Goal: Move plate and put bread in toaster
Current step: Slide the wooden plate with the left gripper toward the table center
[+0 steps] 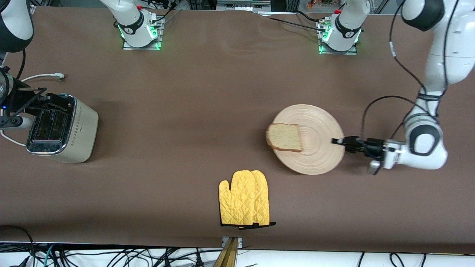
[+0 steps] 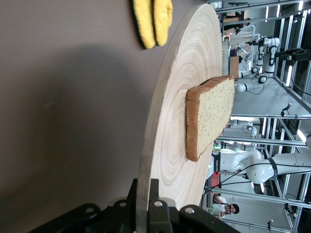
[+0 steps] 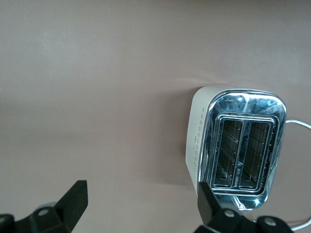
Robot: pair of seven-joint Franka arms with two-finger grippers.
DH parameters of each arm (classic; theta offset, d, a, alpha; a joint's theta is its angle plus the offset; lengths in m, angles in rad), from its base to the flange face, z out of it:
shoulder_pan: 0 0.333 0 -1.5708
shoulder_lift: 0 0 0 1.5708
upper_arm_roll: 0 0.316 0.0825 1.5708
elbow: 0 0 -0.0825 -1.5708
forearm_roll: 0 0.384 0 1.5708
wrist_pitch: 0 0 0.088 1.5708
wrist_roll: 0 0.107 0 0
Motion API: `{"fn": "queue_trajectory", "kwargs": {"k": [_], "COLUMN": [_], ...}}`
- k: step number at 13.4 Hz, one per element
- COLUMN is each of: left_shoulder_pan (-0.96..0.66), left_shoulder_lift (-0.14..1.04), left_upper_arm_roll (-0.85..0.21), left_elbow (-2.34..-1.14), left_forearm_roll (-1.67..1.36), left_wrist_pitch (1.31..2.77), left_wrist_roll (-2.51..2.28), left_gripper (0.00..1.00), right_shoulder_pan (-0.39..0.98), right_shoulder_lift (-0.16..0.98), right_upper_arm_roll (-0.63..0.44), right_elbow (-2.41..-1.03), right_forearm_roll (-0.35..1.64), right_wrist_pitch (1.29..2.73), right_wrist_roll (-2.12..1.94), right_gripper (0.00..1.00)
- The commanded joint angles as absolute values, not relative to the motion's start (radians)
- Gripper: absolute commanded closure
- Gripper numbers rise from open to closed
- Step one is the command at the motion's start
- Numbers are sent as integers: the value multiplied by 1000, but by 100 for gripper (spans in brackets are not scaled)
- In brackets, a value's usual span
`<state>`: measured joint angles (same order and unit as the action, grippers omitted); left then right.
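Note:
The light-wood plate (image 1: pixel 319 150) is held above the brown table toward the left arm's end. The bread slice (image 1: pixel 285 137) lies on it and overhangs the rim on the side toward the right arm's end. My left gripper (image 1: pixel 339 141) is shut on the plate's rim, low over the table; the left wrist view shows the rim pinched between the jaws (image 2: pixel 148 194), with the plate (image 2: pixel 175 87) and bread (image 2: pixel 209 116) in front. The cream toaster (image 1: pixel 61 128) stands at the right arm's end, both slots empty (image 3: pixel 240 150). My right gripper (image 1: pixel 52 101) hangs open and empty (image 3: pixel 141 199) over the toaster's farther end.
A yellow oven mitt (image 1: pixel 245 198) lies nearer the front camera than the plate, close to the table's front edge; it also shows in the left wrist view (image 2: pixel 153 19). The toaster's white cord (image 1: pixel 41 76) trails toward the robot bases.

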<state>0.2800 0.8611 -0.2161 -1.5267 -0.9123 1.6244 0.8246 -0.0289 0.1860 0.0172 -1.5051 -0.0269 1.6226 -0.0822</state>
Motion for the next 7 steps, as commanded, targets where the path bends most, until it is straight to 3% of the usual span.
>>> {"fn": "queue_trajectory", "kwargs": {"k": [1, 7], "left_shoulder_pan": [136, 2], "left_shoulder_lift": [888, 933], "left_upper_arm_roll": [-209, -209], "left_elbow": [-1508, -1523], "left_forearm_roll": [-992, -1009], "left_wrist_pitch": [1666, 1836], "left_wrist_roll": [775, 753], "left_gripper": [100, 100], "right_shoulder_pan": [-32, -41], "right_shoulder_lift": [213, 252], "right_upper_arm_roll": [23, 20], "right_elbow": [-1488, -1493], "right_forearm_roll": [-38, -35], "right_wrist_pitch": [1617, 1608], "right_wrist_roll": [-77, -71], "right_gripper": [0, 0]}}
